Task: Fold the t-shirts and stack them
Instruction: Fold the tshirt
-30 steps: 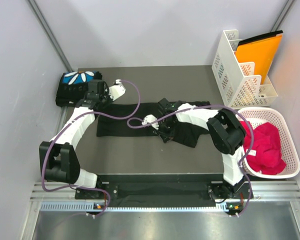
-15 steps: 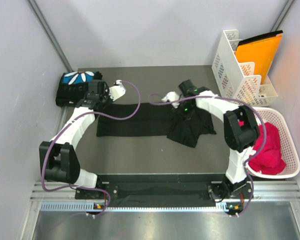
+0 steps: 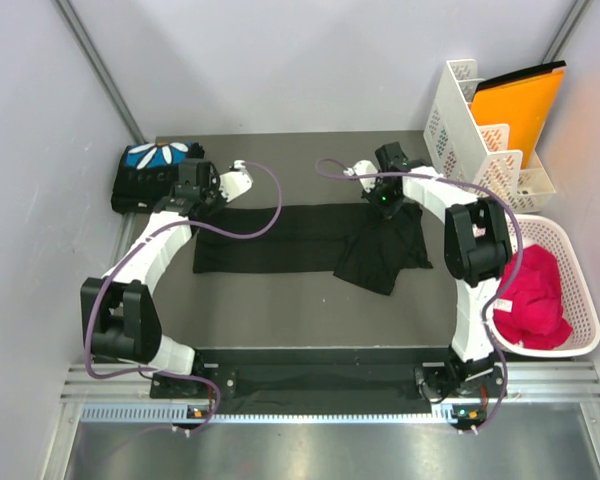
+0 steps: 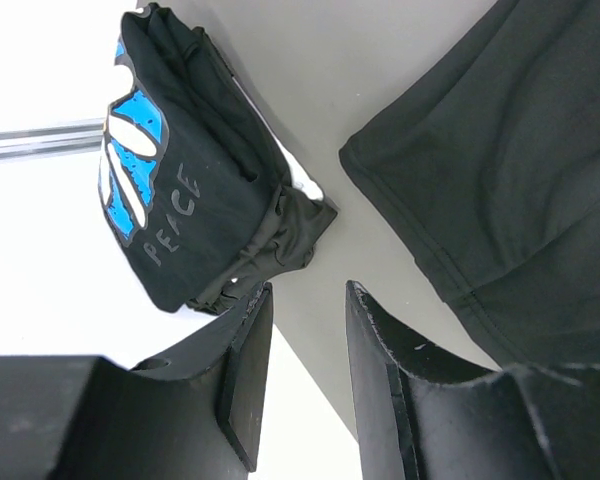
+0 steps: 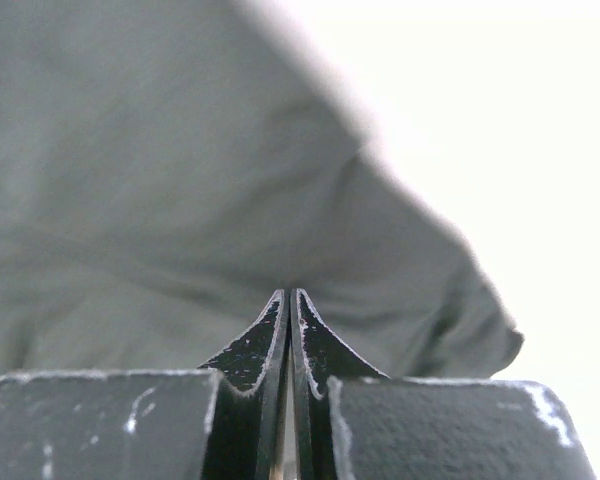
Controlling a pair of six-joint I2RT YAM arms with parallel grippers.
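One t-shirt lies folded at the table's back left corner, black with a blue print and white petals; the left wrist view shows the same folded t-shirt with grey lettering. A second black t-shirt stretches across the middle as a long band, its right part bunched. My left gripper hovers open between the folded shirt and the band's left corner, with nothing between its fingers. My right gripper is shut on the upper edge of the bunched cloth, which tapers up to its fingertips.
A white basket holding red cloth stands at the right edge. A white file rack with an orange folder stands at the back right. Grey walls close in the left and back sides. The dark tabletop shows in front of the shirt.
My right gripper has swung from the middle of the shirt to the back right, drawing the shirt's right part up into a bunch. The left arm has stayed still.
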